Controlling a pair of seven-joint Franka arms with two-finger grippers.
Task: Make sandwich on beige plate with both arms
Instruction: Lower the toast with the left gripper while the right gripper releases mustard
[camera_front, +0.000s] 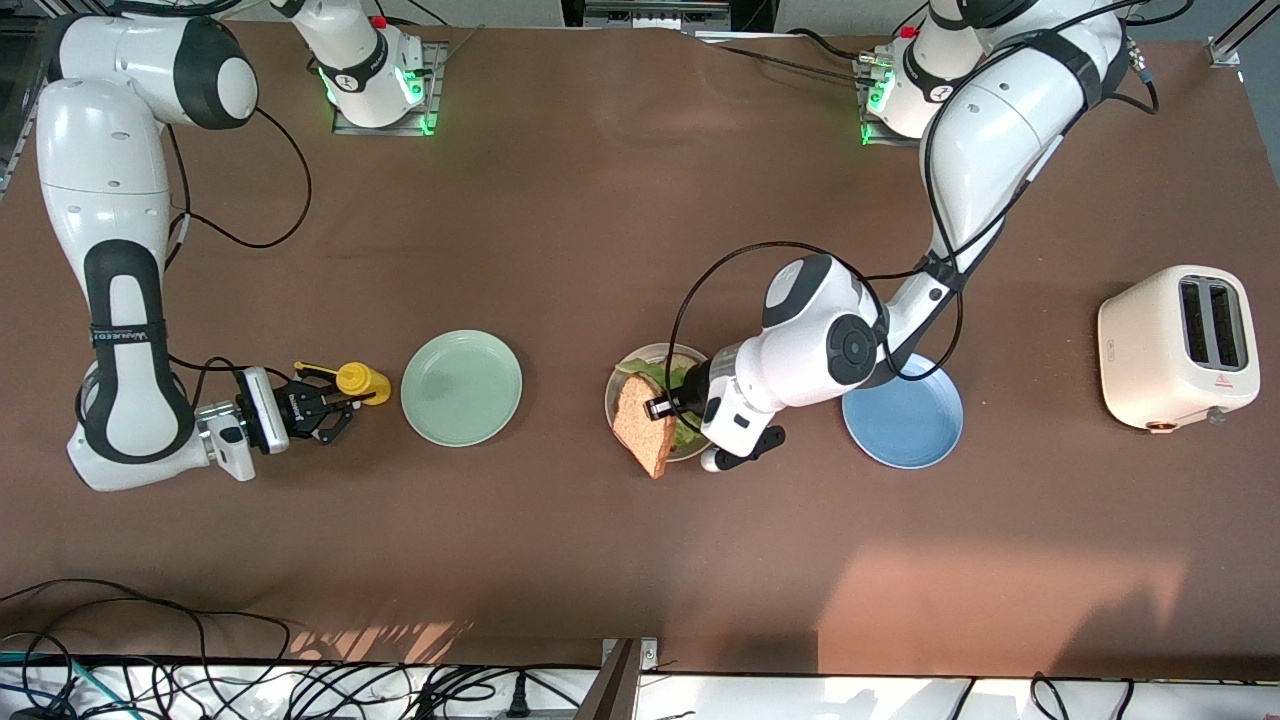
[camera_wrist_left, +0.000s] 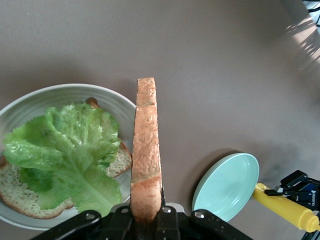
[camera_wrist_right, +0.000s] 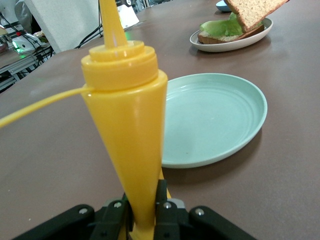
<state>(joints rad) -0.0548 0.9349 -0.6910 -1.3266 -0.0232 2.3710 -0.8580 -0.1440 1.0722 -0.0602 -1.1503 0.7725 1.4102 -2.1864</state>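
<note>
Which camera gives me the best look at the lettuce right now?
The left wrist view: the lettuce lies spread over the bottom toast slice, fully visible. The front view shows only green slivers beside the left arm; the right wrist view shows a distant edge.

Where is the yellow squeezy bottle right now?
The yellow bottle is shut in the right gripper's fingers, beside the mint green plate, toward the right arm's end of the table.

Bright, even light, perhaps slight wrist-view blur
</note>
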